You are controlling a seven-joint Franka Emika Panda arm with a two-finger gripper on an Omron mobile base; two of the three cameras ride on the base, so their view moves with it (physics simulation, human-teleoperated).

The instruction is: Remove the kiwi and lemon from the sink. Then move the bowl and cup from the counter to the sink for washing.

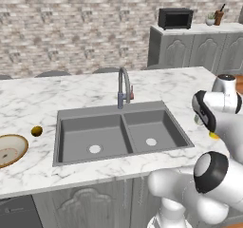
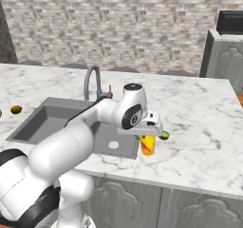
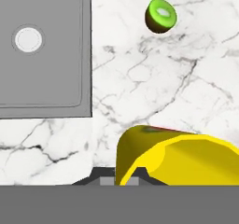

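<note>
Gripper (image 2: 148, 137): pressed together on the rim of the cup, over the counter just right of the sink; fingertips hidden behind the yellow wall in the hand view.
Cup (image 2: 148, 145): bright yellow with a red-orange mark low on its side, pinched at the rim under the hand, upright or nearly so in the right base view; seen as a yellow sliver (image 1: 214, 136) behind the arm in the left base view; whether lifted or resting on the marble, cannot tell.
Kiwi (image 3: 161, 15): halved, green cut face showing, brown skin below, lying on the counter just beyond the cup, apart from it, right of the sink.
Counter (image 1: 42, 99): white marble with grey veins, wrapping the sink on all sides.
Sink (image 1: 118, 137): dark grey, two basins, a round pale drain in each; both basins bare of fruit and dishes.
Bowl (image 1: 9, 148): tan with darker rim and pale centre, on the counter at the far left edge of the left base view, well apart from the sink, partly cut off by the frame.
Round fruit (image 1: 36, 131): golden-brown, on the counter between the bowl and the left sink wall, touching neither.
Faucet (image 1: 124, 87): curved steel, rising behind the divider of the two basins.
Microwave (image 1: 175, 18): black, on the far grey cabinet top.
</note>
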